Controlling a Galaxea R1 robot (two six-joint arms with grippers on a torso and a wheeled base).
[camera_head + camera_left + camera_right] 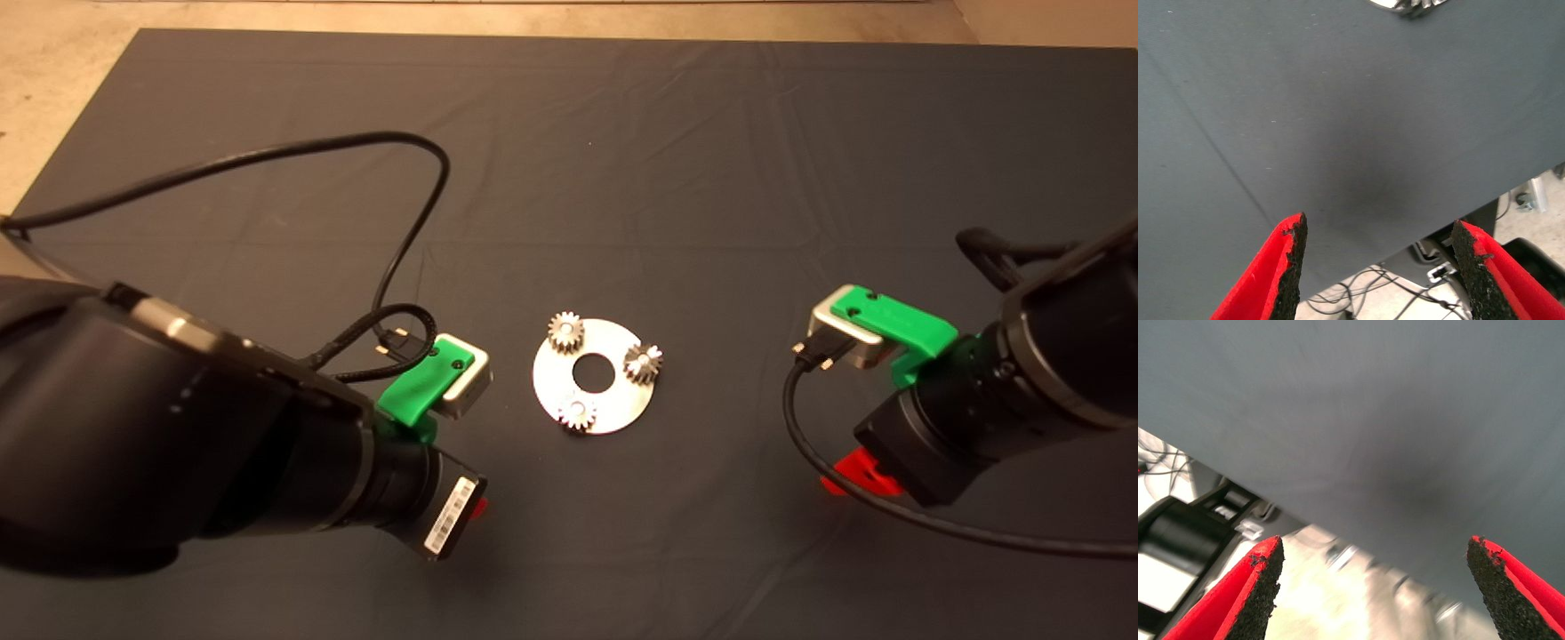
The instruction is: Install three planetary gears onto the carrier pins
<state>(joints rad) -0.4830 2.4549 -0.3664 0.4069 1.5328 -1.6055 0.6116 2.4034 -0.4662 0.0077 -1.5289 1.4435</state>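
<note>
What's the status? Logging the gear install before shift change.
Left gripper open, empty. Right gripper open, empty. Three planetary gears on the disc. Nothing obstructing.

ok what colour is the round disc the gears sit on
Shiny silver metal, the disc shows best in the head view.

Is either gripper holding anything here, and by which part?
Nothing is held. The left gripper and right gripper are both open and empty; all three gears sit on the disc.

Both arms are thick black cylinders with green brackets holding silvery camera blocks (466, 382), each fed by black cables (400, 222). The left arm carries a white barcode label (447, 516). The fingers (1288, 267) are red with rough black pads.
</note>
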